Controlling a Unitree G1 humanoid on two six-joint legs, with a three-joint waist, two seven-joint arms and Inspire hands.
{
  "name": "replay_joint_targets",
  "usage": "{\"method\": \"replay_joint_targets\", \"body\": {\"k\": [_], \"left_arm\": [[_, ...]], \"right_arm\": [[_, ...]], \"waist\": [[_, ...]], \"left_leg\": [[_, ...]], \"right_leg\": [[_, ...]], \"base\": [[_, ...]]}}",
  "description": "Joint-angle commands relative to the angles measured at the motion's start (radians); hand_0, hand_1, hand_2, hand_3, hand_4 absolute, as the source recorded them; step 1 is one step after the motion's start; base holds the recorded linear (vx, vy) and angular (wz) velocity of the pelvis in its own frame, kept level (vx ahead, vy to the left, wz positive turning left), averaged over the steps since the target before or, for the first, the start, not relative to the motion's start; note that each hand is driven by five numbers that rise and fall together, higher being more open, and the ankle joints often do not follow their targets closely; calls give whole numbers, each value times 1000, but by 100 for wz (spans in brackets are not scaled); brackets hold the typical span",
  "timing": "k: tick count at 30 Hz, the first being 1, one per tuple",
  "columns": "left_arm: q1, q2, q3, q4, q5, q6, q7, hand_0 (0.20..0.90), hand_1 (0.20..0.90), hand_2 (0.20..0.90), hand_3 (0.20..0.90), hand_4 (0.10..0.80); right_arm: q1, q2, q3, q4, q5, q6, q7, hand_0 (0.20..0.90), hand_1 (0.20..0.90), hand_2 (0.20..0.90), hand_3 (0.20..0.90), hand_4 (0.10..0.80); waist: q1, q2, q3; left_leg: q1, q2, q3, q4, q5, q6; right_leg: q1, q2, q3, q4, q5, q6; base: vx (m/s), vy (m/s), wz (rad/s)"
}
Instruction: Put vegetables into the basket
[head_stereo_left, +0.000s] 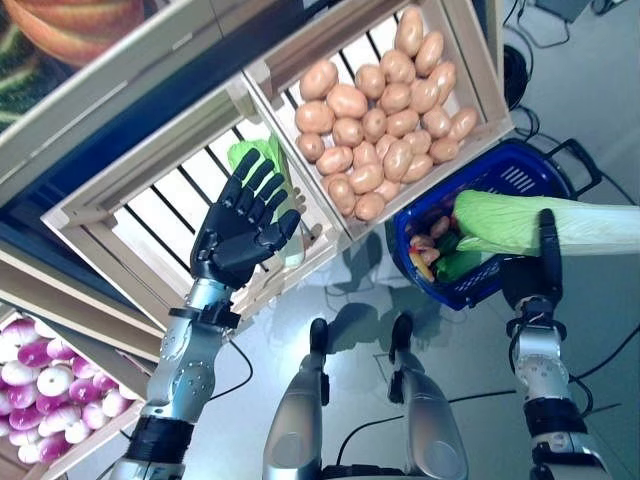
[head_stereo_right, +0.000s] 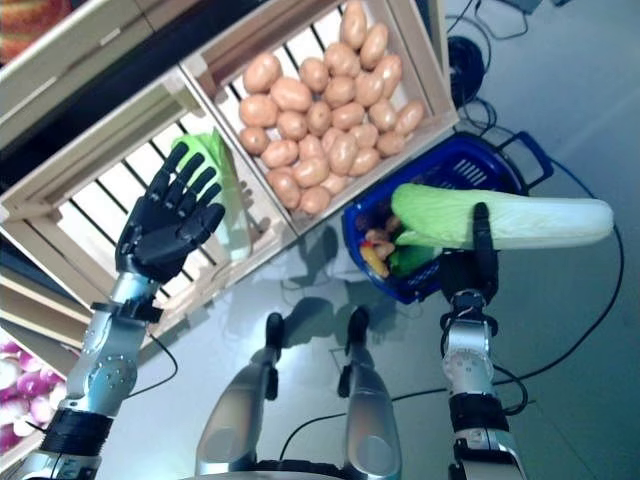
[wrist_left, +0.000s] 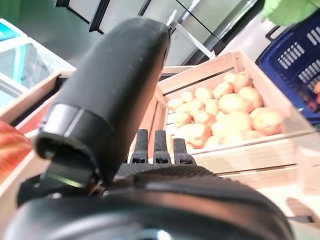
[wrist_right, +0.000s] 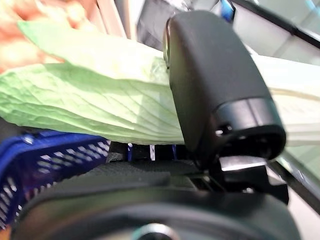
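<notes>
My right hand (head_stereo_left: 535, 278) is shut on a long pale green cabbage (head_stereo_left: 520, 222) and holds it level above the blue basket (head_stereo_left: 512, 178), which stands on the floor. In the right wrist view the thumb (wrist_right: 215, 85) curls over the cabbage's leaves (wrist_right: 95, 95). Reddish, yellow and green vegetables (head_stereo_left: 432, 248) lie in the basket. My left hand (head_stereo_left: 240, 225) is open and empty, its fingers spread in front of a slatted wooden crate (head_stereo_left: 150, 205), right beside a green leafy vegetable (head_stereo_left: 262, 158) in it. In the left wrist view its fingers (wrist_left: 160, 147) are straight.
The tilted wooden stand (head_stereo_left: 110, 80) with its crates takes up the left and middle. One crate's corner (head_stereo_left: 500, 120) reaches the basket's rim. Grey floor (head_stereo_left: 600, 320) lies to the right of the basket.
</notes>
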Motion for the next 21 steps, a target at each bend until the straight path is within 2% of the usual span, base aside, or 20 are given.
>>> {"method": "replay_joint_targets", "body": {"k": [1,4,7,12,18,19,21], "left_arm": [[-55,-5,7,-96,-17,-130,-61,900,900,900,900,800],[-90,-8,-13,-99,-33,-133,-62,900,900,900,900,800],[-121,-9,-22,-97,-95,-121,-92,900,900,900,900,800],[-143,-36,-31,-121,-126,-93,-126,900,900,900,900,800],[-170,-32,-43,-137,-135,-73,-139,900,900,900,900,800],[-176,-35,-42,-135,-168,-58,-137,900,900,900,900,800],[-184,-38,-40,-128,-171,-43,-134,900,900,900,900,800]], "right_arm": [[-33,-37,-58,-115,56,-118,28,300,300,300,300,400],[-83,-56,-64,-82,51,-126,2,300,300,300,300,400],[-124,-73,-68,-37,35,-134,-19,300,300,300,300,400],[-176,-119,-77,39,-5,-47,-29,300,300,300,300,400],[-213,-179,-56,109,-79,32,-20,300,300,300,300,400],[-223,-196,-54,135,-124,39,-32,300,300,300,300,400],[-244,-211,-49,167,-175,60,-53,300,300,300,300,400]], "waist": [[11,-3,6],[13,2,13],[21,5,13],[31,16,13],[36,21,13],[37,20,13],[39,21,13]], "left_leg": [[-136,-56,-13,142,-39,7],[-196,-65,-13,210,-81,11],[-270,-74,-7,269,-89,25],[-376,-80,-5,366,-115,31],[-475,-86,4,488,-153,43],[-480,-89,-1,513,-176,41],[-517,-88,1,531,-163,45]], "right_leg": [[-44,-29,-27,228,-132,9],[-111,-37,-18,312,-173,9],[-196,-50,-17,384,-180,4],[-309,-54,0,495,-204,-1],[-409,-62,10,613,-221,-11],[-413,-61,21,635,-237,-5],[-449,-61,22,650,-221,-10]], "base": [[-70,9,4],[-70,16,5],[-81,23,7],[-27,21,-2],[21,-5,6],[0,0,0],[53,-40,1]]}}
